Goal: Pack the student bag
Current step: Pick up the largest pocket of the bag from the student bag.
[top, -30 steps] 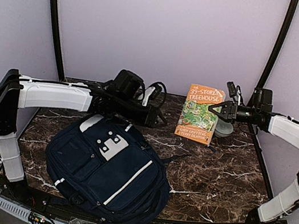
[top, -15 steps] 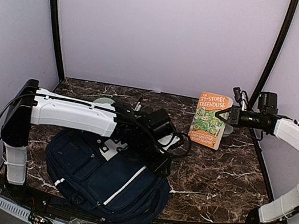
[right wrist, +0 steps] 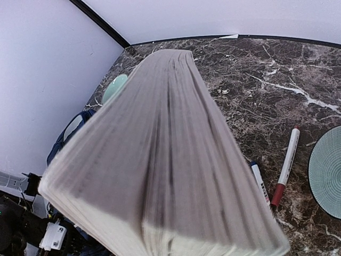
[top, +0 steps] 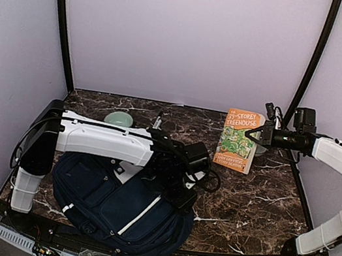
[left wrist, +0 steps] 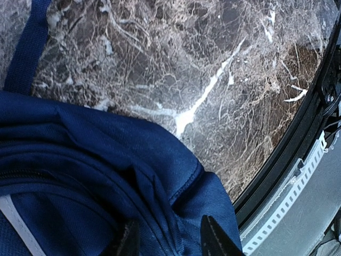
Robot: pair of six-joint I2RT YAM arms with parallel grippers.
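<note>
The student bag (top: pixel 119 206) is a navy backpack with white stripes, lying flat at the table's front left. My left gripper (top: pixel 186 197) hangs over its right edge. In the left wrist view the gripper (left wrist: pixel 170 241) is open, its two dark fingertips (left wrist: pixel 214 239) just above the navy fabric (left wrist: pixel 90 176). My right gripper (top: pixel 260 136) is shut on an orange paperback book (top: pixel 239 140) and holds it upright above the back right of the table. The book's page edges (right wrist: pixel 165 149) fill the right wrist view and hide the fingers.
A pale green bowl (top: pixel 119 119) and a pen (top: pixel 158 120) lie at the back left. Two markers (right wrist: pixel 286 162) and a teal ribbed plate (right wrist: pixel 327 170) lie under the book. The table's front rail (left wrist: pixel 287 176) runs close to the bag's corner.
My left arm has swung right and forward, from behind the bag to over its right edge. My right gripper has lowered the book slightly and shifted it right.
</note>
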